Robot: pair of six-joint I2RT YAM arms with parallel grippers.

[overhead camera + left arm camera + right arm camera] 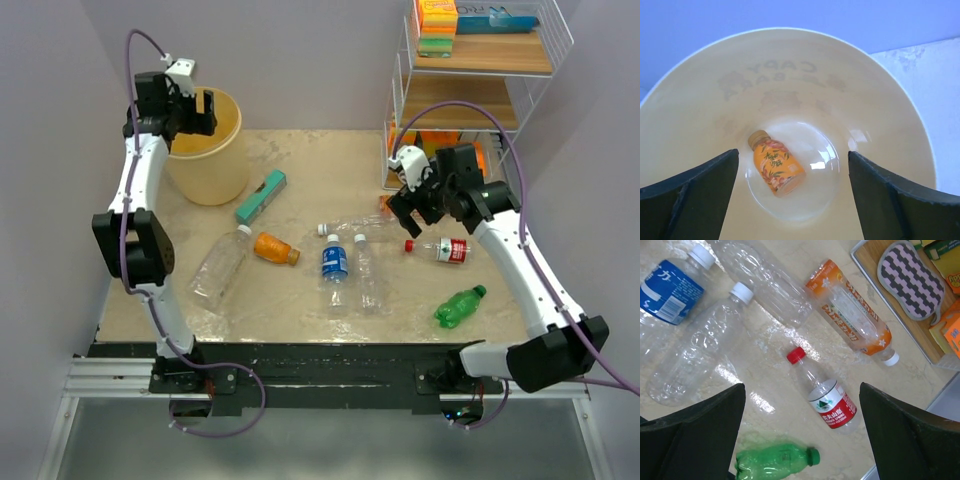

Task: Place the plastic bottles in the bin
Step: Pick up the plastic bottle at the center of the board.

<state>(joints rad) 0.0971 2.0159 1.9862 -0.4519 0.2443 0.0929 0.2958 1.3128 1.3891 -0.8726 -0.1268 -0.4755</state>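
One small orange plastic bottle w/ a tan cap (776, 167) lies on its side at the bottom of the round pale-yellow plastic bin (215, 178), which stands at the far-left corner of the beige tabletop (300, 150). The left gripper (197, 118) hangs right over the bin's mouth, fingers spread wide w/ nothing btwn them. The other bottles lie scattered on the table: a big clear bottle w/ a white cap (220, 265) near-left, a second orange bottle (275, 248) just beside it, then a blue-labelled bottle (334, 262) and a slim clear white-capped bottle (368, 272) side by side in the middle. Further right are a red-capped, red-labelled bottle (445, 249), a green bottle (460, 306) nearer the front, and an orange-labelled clear bottle (852, 315) by the foot of the white wire shelf rack (405, 90). The right gripper (408, 210) hovers above the red-labelled one, fingers also wide apart, holding nothing. A flat teal box (261, 195) lies just right of the bin.
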